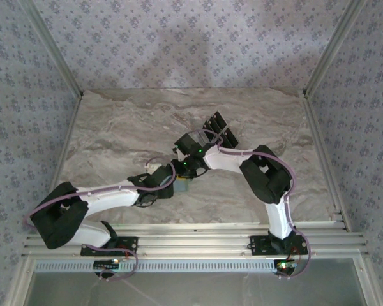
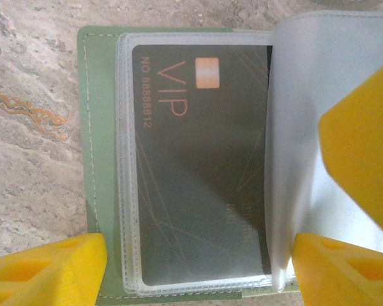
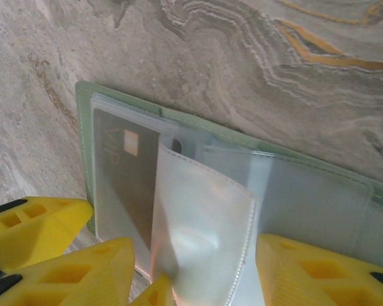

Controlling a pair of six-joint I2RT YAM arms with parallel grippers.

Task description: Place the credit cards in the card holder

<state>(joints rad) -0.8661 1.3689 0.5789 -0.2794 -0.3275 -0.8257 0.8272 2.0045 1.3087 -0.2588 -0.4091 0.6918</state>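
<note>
card holder point(image 2: 97, 134) open, card point(image 2: 198, 178) (sleeved) — marble point(image 2: 32, 95) beside

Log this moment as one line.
card holder: open on table | VIP card: sleeved | clear sleeve: raised | right gripper: open, straddling it | left gripper: open

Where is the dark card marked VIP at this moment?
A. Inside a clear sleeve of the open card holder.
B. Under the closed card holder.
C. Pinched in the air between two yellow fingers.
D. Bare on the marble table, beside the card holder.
A: in the left wrist view the VIP card lies flat inside the clear sleeve, framed by the green cover of the open card holder.
</note>
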